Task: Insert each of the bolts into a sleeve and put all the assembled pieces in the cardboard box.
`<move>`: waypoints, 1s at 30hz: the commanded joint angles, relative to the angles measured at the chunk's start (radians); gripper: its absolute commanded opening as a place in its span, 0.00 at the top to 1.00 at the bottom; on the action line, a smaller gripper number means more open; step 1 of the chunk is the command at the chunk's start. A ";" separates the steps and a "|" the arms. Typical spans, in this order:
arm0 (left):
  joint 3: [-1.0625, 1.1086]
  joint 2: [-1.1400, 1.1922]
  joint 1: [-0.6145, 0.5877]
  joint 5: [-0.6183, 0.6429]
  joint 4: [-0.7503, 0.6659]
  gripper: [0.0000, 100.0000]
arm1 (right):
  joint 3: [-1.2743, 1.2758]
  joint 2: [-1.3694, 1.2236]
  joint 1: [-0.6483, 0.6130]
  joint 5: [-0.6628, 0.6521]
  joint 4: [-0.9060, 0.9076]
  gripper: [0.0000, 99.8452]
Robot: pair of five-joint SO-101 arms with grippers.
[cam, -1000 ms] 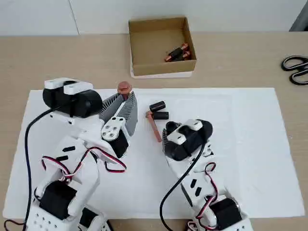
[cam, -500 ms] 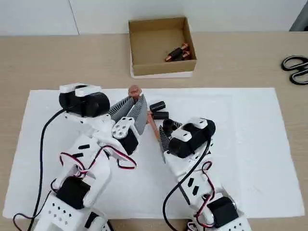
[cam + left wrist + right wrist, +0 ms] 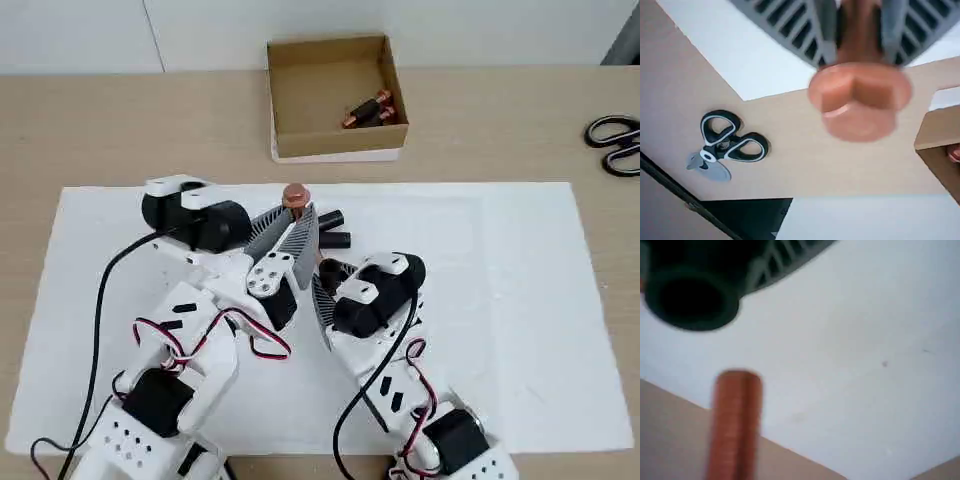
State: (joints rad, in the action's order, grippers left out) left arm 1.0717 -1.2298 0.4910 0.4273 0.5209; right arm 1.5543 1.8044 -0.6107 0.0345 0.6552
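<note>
My left gripper is shut on a copper bolt, whose hex head sticks out past the grey fingers. It hovers over the white paper, right beside two loose black sleeves. Close on its near right side, my right gripper is shut on a black sleeve, open end showing. The threaded shaft of a copper bolt shows just beyond that sleeve. The cardboard box at the back holds assembled pieces.
Black scissors lie on the wooden table at the far right, also seen in the left wrist view as scissors. The two arms stand close together at the paper's middle. A box corner is near the held bolt.
My left gripper has carried the bolt to the right, up to the loose sleeves. My right gripper has shifted left toward it with the sleeve.
</note>
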 commanded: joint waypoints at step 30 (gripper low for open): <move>-0.028 -0.015 0.035 -0.061 0.098 0.99 | -0.005 0.010 -0.079 0.009 -0.019 1.00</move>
State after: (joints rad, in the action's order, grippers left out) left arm 1.0978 -1.2313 0.5048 0.3675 0.5838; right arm 1.5558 1.8029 -0.6859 0.0345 0.6552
